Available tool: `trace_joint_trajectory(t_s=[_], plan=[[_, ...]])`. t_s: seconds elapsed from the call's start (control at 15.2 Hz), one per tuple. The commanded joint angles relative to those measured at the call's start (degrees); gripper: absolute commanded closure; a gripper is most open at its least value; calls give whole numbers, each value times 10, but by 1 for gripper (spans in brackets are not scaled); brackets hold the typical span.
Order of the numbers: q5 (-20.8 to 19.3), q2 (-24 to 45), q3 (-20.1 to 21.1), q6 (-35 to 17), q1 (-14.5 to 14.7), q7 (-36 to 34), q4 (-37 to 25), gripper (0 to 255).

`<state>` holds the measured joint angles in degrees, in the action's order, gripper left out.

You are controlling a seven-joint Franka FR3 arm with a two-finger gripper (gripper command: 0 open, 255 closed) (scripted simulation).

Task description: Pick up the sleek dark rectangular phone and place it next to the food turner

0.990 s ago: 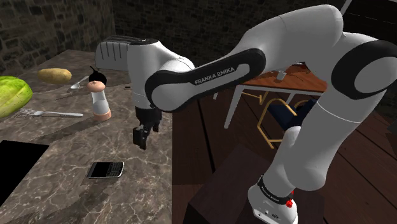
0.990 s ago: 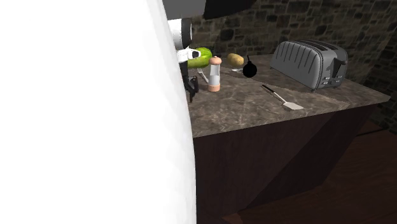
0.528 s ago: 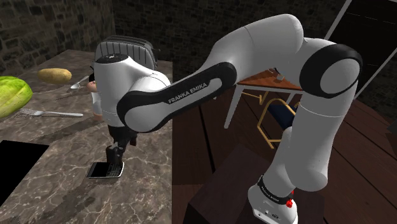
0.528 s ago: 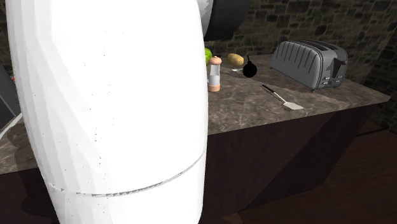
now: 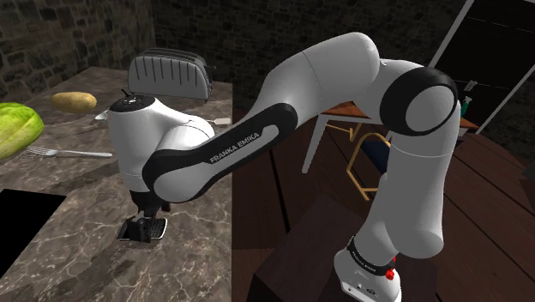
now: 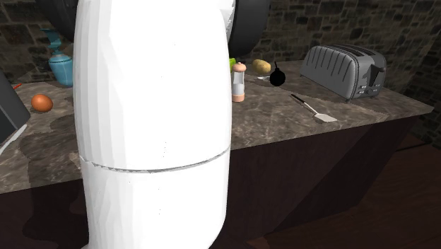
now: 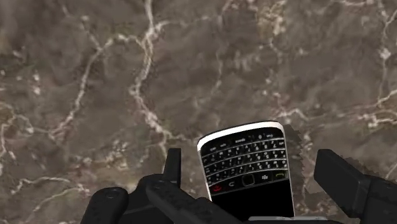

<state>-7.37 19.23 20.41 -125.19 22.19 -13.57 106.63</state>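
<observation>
With the tool [image 7: 252, 164] open astride the phone [image 7: 247, 167], lying flat at the near end of the counter [image 7: 95, 76], sink until both fingers [image 7: 343, 181] bracket its long sides, then close squarely so it cannot skid.

A dark marbled counter [image 6: 283, 124] carries, in the second exterior view, a grey toaster [image 6: 345, 69] at the far right, a food turner [image 6: 314, 109] nearer the front edge, and a shaker [image 6: 239, 82] left of both. A black keypad phone [image 7: 247, 168] lies flat on the stone. At the shoulder view's left lie a fork [image 5: 64, 153] and a green melon [image 5: 15, 127]
</observation>
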Motion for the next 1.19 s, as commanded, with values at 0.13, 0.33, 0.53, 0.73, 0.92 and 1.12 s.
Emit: trace_joint_trajectory(t_s=[0.13,0.33,0.53,0.73,0.92,1.12], plan=[[-7,15,-3,-21,3,-5,7,0],[-7,15,-3,-21,3,-5,7,0],[-7,15,-3,-21,3,-5,7,0],[-7,15,-3,-21,3,-5,7,255],[-7,15,-3,-21,3,-5,7,255],[-7,15,-3,-21,3,-5,7,255]])
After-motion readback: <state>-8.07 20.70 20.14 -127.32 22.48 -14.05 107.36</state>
